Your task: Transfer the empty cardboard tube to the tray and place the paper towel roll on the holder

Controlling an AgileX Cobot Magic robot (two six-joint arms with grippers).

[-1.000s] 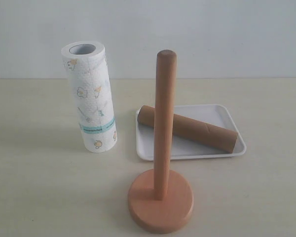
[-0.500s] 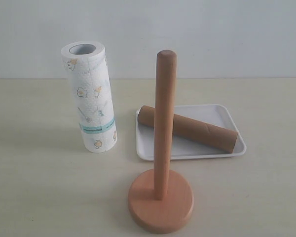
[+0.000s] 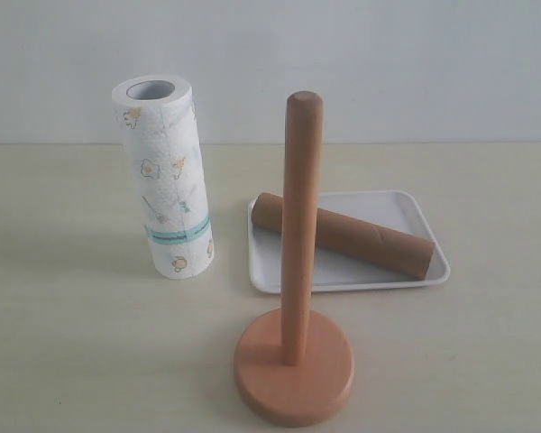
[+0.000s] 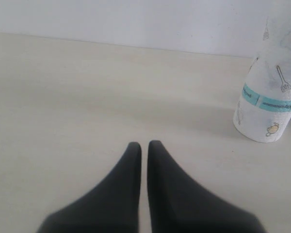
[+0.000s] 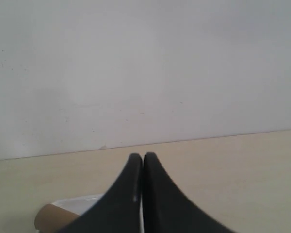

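Note:
The empty cardboard tube (image 3: 344,234) lies slantwise in the white tray (image 3: 406,206) right of centre in the exterior view. The paper towel roll (image 3: 164,179) stands upright on the table to the left, teal band near its lower end. The wooden holder (image 3: 295,361) stands in front with its post bare. No arm shows in the exterior view. My left gripper (image 4: 141,144) is shut and empty over bare table, the paper towel roll (image 4: 269,99) well off to one side. My right gripper (image 5: 142,156) is shut and empty, with the cardboard tube's end (image 5: 51,218) and a tray corner (image 5: 80,203) behind its fingers.
The pale wooden tabletop (image 3: 72,343) runs back to a plain white wall (image 3: 388,63). Holder, tray and roll stand close together around the middle of the table.
Nothing in the exterior view has moved; tube, tray, roll and holder stay put.

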